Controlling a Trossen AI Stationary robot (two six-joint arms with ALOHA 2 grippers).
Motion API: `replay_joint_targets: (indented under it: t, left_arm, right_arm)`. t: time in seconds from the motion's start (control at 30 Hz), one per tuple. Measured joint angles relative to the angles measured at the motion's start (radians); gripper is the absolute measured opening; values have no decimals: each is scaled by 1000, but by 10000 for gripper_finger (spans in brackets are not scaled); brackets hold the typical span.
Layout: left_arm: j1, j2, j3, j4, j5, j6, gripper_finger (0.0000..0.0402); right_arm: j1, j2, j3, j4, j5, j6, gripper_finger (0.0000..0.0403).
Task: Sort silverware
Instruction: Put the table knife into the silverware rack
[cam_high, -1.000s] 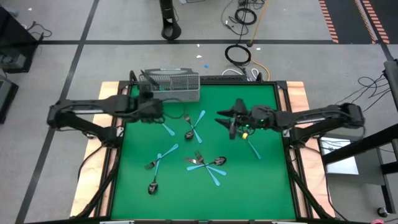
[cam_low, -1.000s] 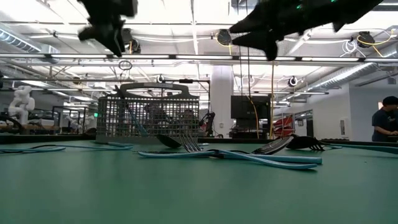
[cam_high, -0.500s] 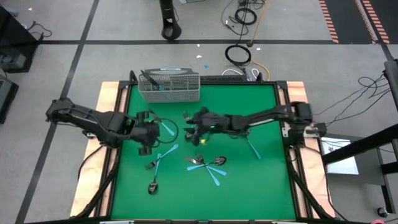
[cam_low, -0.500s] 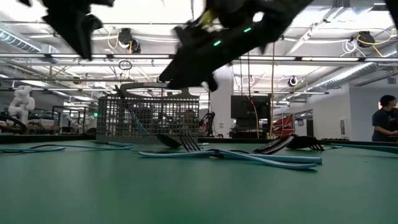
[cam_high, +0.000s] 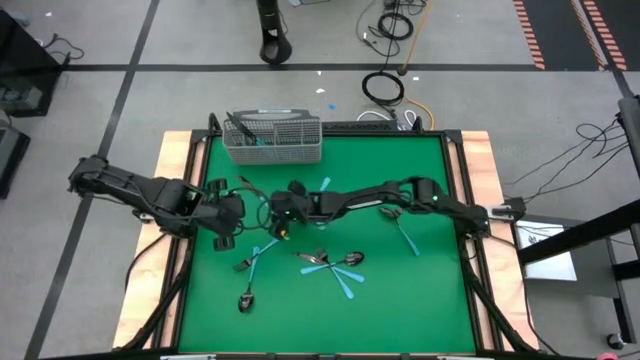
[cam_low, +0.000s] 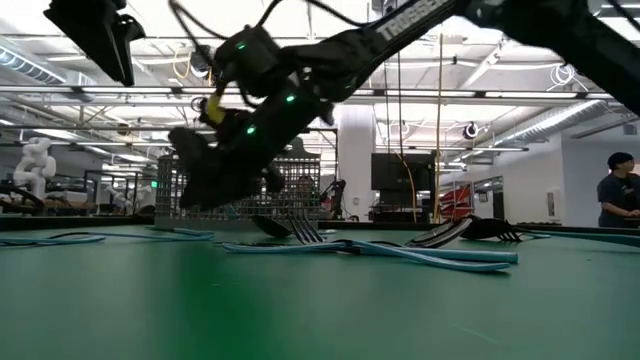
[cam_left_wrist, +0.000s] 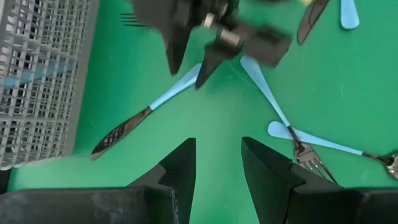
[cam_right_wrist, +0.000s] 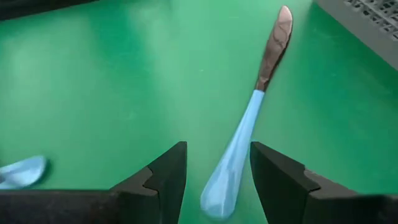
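From above, the right gripper reaches across the green worktop toward its left edge, over a blue-handled knife lying diagonally, blade toward the basket. In the left wrist view the left gripper hangs open and empty beside it. The right wrist view shows the right gripper's fingers apart, straddling the knife's handle end, holding nothing.
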Motion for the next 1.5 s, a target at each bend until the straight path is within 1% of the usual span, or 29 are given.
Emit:
replay_joint_targets:
  t: [0.17,0.3,0.47,0.73,0.9,1.03,1.27,1.4,1.5]
  left_arm:
    - [0,-16,0,19,-4,0,132]
    - [0,-16,0,18,-4,1,132]
    - [0,-16,-1,19,-14,10,132]
    - [0,-16,-1,18,-14,11,132]
    - [0,-11,-9,34,-2,40,132]
    - [0,8,-85,104,6,54,132]
    - [3,29,-311,324,2,20,132]
    - [6,30,-431,470,-66,0,132]
    - [29,30,-485,579,-93,-21,132]
  right_arm:
    - [-3,91,122,-92,16,12,166]
    - [-5,126,174,-176,50,31,154]
    - [-7,133,178,-250,50,49,114]
    - [-6,128,178,-355,62,21,10]
    - [-7,104,175,-388,57,-1,0]
    - [-8,78,171,-422,50,-24,0]
    - [-17,45,169,-514,40,-34,1]
    - [-21,43,169,-542,37,-35,1]
    - [-21,43,170,-542,22,-34,1]
